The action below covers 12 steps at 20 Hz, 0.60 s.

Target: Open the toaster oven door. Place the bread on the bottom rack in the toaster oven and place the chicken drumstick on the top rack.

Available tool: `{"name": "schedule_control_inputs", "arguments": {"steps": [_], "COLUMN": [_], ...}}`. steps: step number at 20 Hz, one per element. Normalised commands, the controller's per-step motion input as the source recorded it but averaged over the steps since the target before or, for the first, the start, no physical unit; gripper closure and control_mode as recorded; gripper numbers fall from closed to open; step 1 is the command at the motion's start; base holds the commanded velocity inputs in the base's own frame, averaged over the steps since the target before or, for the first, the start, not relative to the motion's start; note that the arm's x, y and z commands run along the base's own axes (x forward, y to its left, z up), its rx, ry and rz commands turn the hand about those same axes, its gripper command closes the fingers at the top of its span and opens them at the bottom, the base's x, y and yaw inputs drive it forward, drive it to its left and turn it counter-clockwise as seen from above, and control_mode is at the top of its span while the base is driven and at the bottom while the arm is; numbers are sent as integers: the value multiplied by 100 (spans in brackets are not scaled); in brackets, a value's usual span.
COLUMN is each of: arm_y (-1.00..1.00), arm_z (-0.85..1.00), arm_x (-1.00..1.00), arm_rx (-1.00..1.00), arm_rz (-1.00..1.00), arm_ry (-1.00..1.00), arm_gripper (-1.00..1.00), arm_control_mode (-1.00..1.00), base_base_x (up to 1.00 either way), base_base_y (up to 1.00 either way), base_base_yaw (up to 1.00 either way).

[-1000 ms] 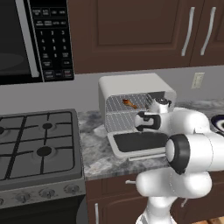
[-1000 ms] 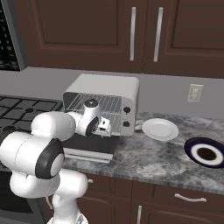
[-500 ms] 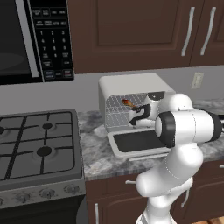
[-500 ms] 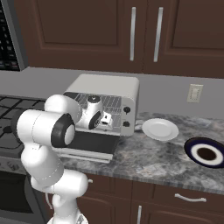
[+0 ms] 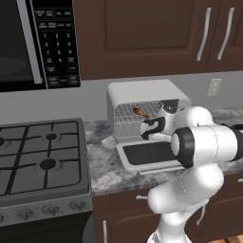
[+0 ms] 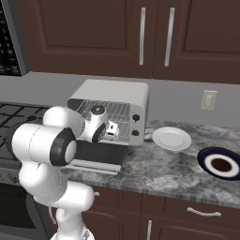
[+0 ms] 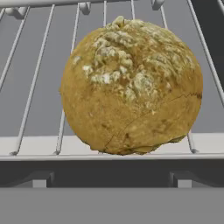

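Note:
The off-white toaster oven (image 5: 142, 90) (image 6: 117, 91) stands on the counter with its door (image 5: 147, 154) (image 6: 98, 154) dropped flat in front. A small orange-brown chicken drumstick (image 5: 140, 112) lies on the top rack (image 5: 124, 112). In the hand view a round, crusty bread (image 7: 131, 85) rests on the wire bars of the bottom rack (image 7: 35, 100), near its front edge. My gripper (image 5: 144, 129) (image 6: 110, 131) sits at the oven's mouth, level with the lower shelf and pointing in at the bread. It is open, and the bread lies free of it.
A black keypad microwave (image 5: 38, 42) hangs above a gas stove (image 5: 38, 156) left of the oven. Right of the oven are a white plate (image 6: 171, 138) and a dark-rimmed plate (image 6: 221, 163). Dark cabinets hang overhead, and the open door juts toward the counter's front edge.
The arm's elbow has swung up a little in front of the oven. The hand has shifted slightly left at the oven mouth. The drumstick has not moved.

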Motion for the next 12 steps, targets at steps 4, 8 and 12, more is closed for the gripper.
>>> {"name": "schedule_control_inputs", "arguments": {"steps": [4,8,12], "arm_y": [24,94,100], "arm_z": [64,91,100], "arm_x": [-100,-63,-45], "arm_rx": [-1,-10,-11], "arm_rz": [0,0,0], "arm_ry": [-7,0,1], "arm_gripper": [-100,-100,-100], "arm_control_mode": [-100,-100,-100], "base_base_x": [0,0,0], "base_base_y": [0,0,0], "base_base_yaw": [0,0,0]}}
